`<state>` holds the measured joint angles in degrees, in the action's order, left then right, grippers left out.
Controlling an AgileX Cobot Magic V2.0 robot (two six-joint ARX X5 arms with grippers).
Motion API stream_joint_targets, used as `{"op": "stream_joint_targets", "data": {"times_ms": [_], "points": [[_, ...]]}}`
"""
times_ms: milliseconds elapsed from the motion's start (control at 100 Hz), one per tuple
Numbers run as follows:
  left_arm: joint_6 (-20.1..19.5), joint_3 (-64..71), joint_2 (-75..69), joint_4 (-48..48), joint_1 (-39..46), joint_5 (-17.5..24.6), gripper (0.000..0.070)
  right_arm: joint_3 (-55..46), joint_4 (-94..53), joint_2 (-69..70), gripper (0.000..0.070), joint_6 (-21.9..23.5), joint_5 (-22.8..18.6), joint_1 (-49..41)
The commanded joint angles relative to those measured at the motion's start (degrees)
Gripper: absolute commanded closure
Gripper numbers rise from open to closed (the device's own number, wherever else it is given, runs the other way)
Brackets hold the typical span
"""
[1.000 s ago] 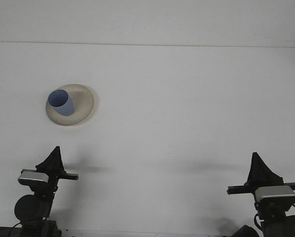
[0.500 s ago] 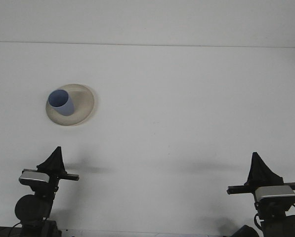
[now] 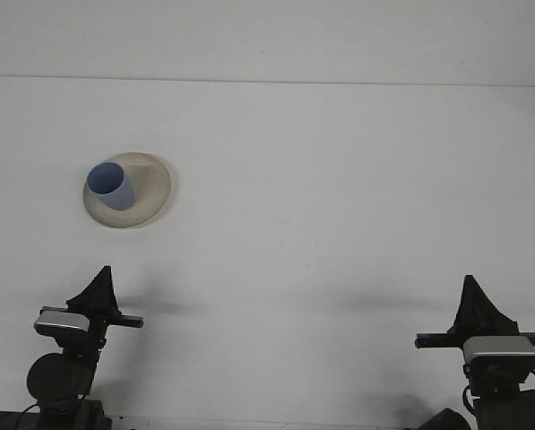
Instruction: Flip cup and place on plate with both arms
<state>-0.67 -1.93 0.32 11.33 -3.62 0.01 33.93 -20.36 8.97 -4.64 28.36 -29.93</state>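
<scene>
The cup (image 3: 110, 186) is already sitting mouth-up on the plate (image 3: 152, 190), well ahead of the left gripper (image 3: 99, 285), so the task is looking finished, both grippers, including the right gripper (image 3: 472, 296), closed and empty.

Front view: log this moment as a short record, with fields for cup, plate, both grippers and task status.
cup: blue cup, standing on the plate with its opening up
plate: cream plate, far left of the white table
left gripper: left gripper low at the near edge, apart from the cup, holding nothing
right gripper: right gripper raised at the near right edge, holding nothing
task status: cup appears already flipped and placed
</scene>
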Motion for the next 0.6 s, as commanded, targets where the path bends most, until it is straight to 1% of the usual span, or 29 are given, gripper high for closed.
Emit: {"op": "stream_joint_targets", "data": {"times_ms": [0, 30, 50, 170, 180, 230, 280, 320, 350, 430, 460, 540, 590], "points": [[0.2, 1.1, 0.0, 0.7, 0.0, -0.2, 0.0687, -2.0, 0.7, -0.1, 0.07, -2.4, -1.1, 5.3], [0.2, 1.1, 0.0, 0.7, 0.0, -0.2, 0.0687, -3.1, 0.9, -0.4, 0.07, -3.0, -2.8, 7.8], [0.2, 1.1, 0.0, 0.7, 0.0, -0.2, 0.0687, -4.1, 1.0, -0.6, 0.07, -3.3, -4.6, 9.8], [0.2, 1.1, 0.0, 0.7, 0.0, -0.2, 0.0687, -12.1, 5.5, -2.3, 0.07, -5.2, -20.7, 22.7], [0.2, 1.1, 0.0, 0.7, 0.0, -0.2, 0.0687, -12.6, 5.9, -2.4, 0.07, -5.4, -21.4, 23.2], [0.2, 1.1, 0.0, 0.7, 0.0, -0.2, 0.0687, -16.7, 9.3, -3.4, 0.07, -6.7, -27.4, 27.5], [0.2, 1.1, 0.0, 0.7, 0.0, -0.2, 0.0687, -20.1, 11.7, -4.4, 0.07, -7.7, -31.3, 30.4], [0.2, 1.1, 0.0, 0.7, 0.0, -0.2, 0.0687, -22.5, 12.8, -5.4, 0.07, -8.5, -33.2, 32.1], [0.2, 1.1, 0.0, 0.7, 0.0, -0.2, 0.0687, -23.8, 13.3, -6.0, 0.07, -9.1, -33.6, 32.8], [0.2, 1.1, 0.0, 0.7, 0.0, -0.2, 0.0687, -27.8, 14.5, -8.3, 0.07, -11.0, -33.4, 33.8], [0.2, 1.1, 0.0, 0.7, 0.0, -0.2, 0.0687, -29.6, 15.4, -9.2, 0.07, -11.5, -32.8, 33.9], [0.2, 1.1, 0.0, 0.7, 0.0, -0.2, 0.0687, -33.1, 18.6, -8.9, 0.07, -11.5, -32.7, 34.1], [0.2, 1.1, -0.1, 0.7, 0.0, -0.2, 0.0687, -33.2, 16.5, -8.9, 0.07, -11.5, -32.9, 34.1]]}}
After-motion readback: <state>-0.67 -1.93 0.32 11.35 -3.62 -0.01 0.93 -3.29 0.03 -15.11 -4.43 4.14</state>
